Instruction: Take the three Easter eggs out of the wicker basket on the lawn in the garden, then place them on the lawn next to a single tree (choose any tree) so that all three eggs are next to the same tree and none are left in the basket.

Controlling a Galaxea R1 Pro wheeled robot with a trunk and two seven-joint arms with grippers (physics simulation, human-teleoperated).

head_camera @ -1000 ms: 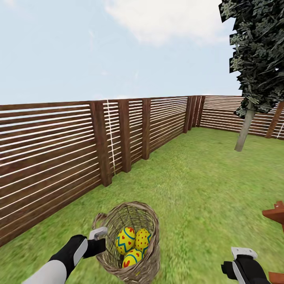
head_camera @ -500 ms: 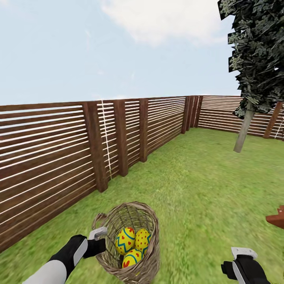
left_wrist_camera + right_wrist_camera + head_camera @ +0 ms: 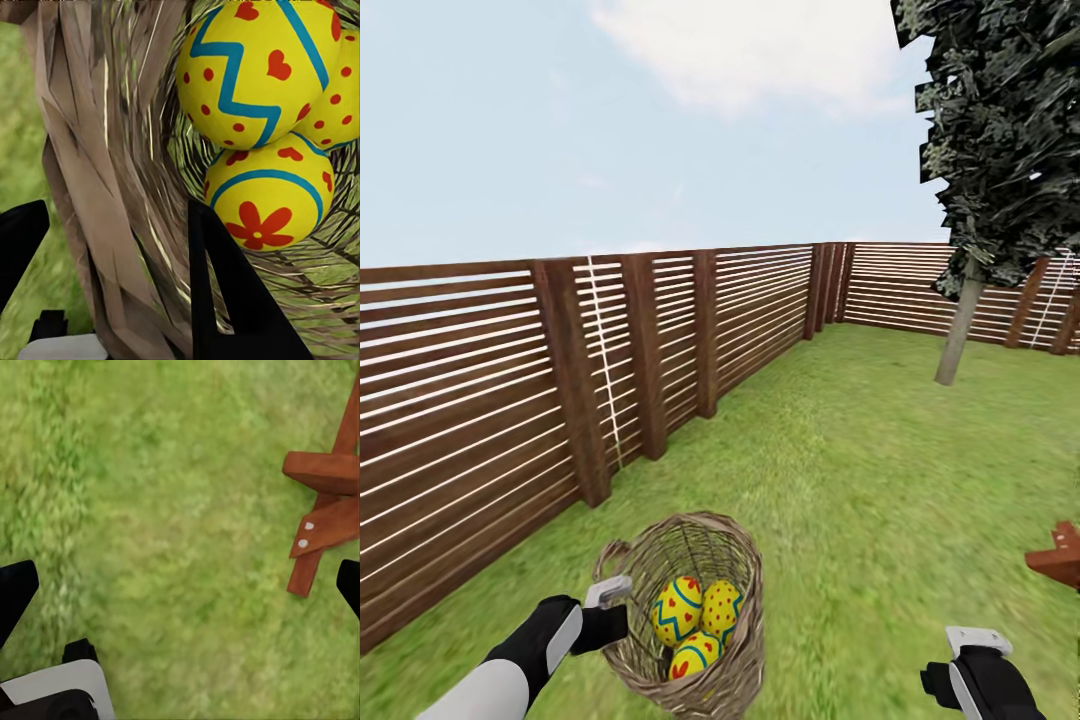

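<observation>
Nearest, left pincer (image 3: 610, 592): clamped on the wicker basket (image 3: 735, 560) wall, one finger (image 3: 225, 292) inside, one outside.
Right pincer (image 3: 180, 585): spread wide over bare lawn (image 3: 880, 470), holding nothing.
Basket contents: three Easter eggs (image 3: 698, 612) bunched together inside.
Right edge: a reddish-brown wooden piece (image 3: 1058, 556) on the grass.
Farther: tree (image 3: 960, 330) near the slatted fence (image 3: 480, 400) corner.

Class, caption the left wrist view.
Left gripper clamped on wicker basket wall, three Easter eggs inside.
</observation>
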